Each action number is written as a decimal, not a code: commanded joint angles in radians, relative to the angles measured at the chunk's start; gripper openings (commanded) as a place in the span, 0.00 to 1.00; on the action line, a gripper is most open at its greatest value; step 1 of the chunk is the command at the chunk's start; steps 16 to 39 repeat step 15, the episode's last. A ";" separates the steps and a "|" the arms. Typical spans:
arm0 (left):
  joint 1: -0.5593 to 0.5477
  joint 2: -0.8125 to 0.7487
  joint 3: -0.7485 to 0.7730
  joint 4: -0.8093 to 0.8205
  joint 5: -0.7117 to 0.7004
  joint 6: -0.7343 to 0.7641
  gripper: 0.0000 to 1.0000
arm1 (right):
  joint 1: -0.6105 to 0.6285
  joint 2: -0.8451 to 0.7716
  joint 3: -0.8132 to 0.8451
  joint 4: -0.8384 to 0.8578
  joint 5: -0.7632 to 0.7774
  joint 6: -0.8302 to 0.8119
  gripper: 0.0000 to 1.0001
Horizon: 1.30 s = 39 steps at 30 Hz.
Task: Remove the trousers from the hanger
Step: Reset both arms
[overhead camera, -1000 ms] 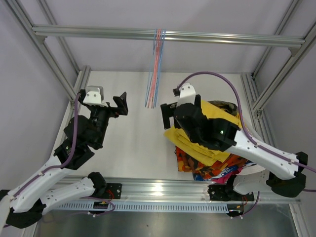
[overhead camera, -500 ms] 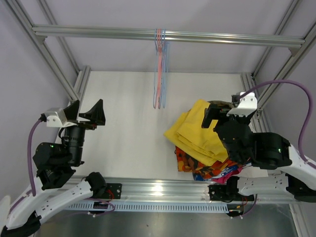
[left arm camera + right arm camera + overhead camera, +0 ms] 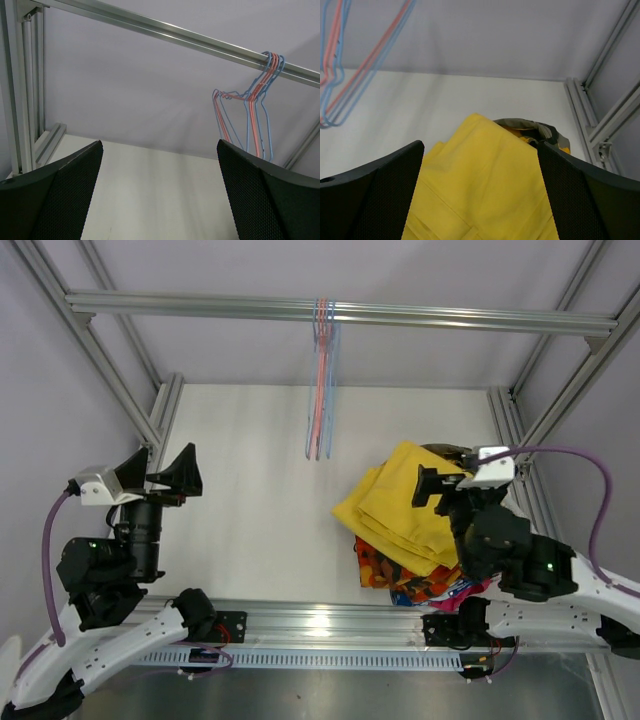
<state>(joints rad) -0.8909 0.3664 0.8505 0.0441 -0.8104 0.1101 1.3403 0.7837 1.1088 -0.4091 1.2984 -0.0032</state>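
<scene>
The trousers lie in a pile on the table at the right. The plain yellow pair [image 3: 395, 505] is on top, also in the right wrist view [image 3: 485, 185]. Camouflage cloth [image 3: 450, 453] shows behind it, also in the right wrist view [image 3: 530, 127]. Orange-red patterned cloth [image 3: 385, 570] and a magenta edge [image 3: 450, 597] show below. Several bare red and blue wire hangers [image 3: 321, 380] hang from the top rail [image 3: 330, 312]; they also show in the left wrist view [image 3: 250, 117]. My left gripper [image 3: 160, 470] is open and empty, at the left. My right gripper [image 3: 440, 485] is open and empty, above the pile.
Aluminium frame posts stand at the left [image 3: 95, 350] and right [image 3: 565, 380] of the white table [image 3: 250, 470]. A rail [image 3: 330, 620] runs along the near edge, between the arm bases.
Both arms have pulled back from the hangers towards the near edge, the left to the far left, the right over the pile. The hangers swing slightly.
</scene>
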 commanded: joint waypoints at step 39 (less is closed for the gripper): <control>-0.005 0.016 0.013 0.016 0.002 0.017 1.00 | -0.029 -0.072 -0.033 0.081 -0.001 0.008 1.00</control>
